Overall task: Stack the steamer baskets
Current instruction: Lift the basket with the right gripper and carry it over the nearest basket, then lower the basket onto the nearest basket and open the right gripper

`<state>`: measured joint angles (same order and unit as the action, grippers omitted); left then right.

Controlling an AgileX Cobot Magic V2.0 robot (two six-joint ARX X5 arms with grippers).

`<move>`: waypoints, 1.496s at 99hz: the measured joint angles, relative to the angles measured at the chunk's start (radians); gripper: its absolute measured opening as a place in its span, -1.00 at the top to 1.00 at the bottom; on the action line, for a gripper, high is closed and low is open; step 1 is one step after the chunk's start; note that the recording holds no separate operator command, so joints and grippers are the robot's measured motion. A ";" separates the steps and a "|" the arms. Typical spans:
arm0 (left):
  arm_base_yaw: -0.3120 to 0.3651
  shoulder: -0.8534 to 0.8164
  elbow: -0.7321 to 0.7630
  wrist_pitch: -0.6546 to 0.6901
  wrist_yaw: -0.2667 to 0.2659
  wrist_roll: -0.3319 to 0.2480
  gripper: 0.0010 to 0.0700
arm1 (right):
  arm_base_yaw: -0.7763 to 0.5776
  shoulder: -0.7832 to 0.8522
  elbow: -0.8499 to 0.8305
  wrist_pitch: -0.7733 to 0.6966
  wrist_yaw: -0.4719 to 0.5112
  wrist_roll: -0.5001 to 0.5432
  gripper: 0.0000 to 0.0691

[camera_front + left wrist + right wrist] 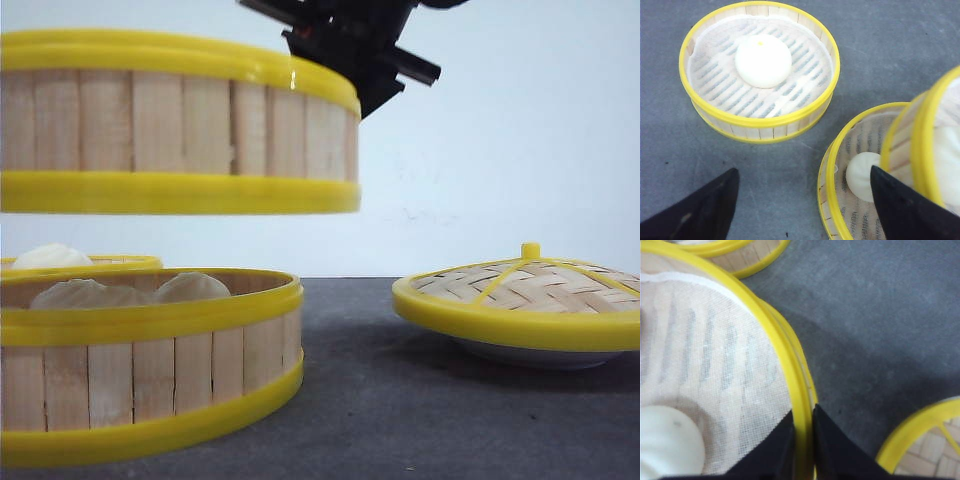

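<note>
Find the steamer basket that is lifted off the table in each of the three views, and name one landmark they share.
Front view: lifted basket upper left, above another basket.
Left wrist view: blurred at the right edge.
Right wrist view: fills the left, rim pinched by the right end effector.
Shared landmark: the grey tabletop.

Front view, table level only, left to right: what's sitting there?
Rear steamer basket peeking at the far left edge → front steamer basket with buns → domed lid resting on a white plate.
</note>
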<state>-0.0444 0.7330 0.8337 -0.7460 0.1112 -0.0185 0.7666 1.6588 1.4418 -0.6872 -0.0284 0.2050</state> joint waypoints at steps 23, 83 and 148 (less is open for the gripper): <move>0.000 0.000 0.000 0.000 0.000 0.000 -0.45 | 0.001 0.057 0.000 0.099 -0.043 0.000 0.92; 0.000 0.000 0.000 0.000 0.000 0.000 -0.45 | 0.005 0.136 0.000 0.146 -0.039 0.001 0.92; 0.000 0.000 0.000 0.000 0.000 0.000 -0.45 | 0.006 0.162 -0.001 0.169 -0.020 0.005 0.92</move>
<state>-0.0444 0.7330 0.8337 -0.7460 0.1112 -0.0185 0.7727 1.8206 1.4410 -0.5182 -0.0483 0.2104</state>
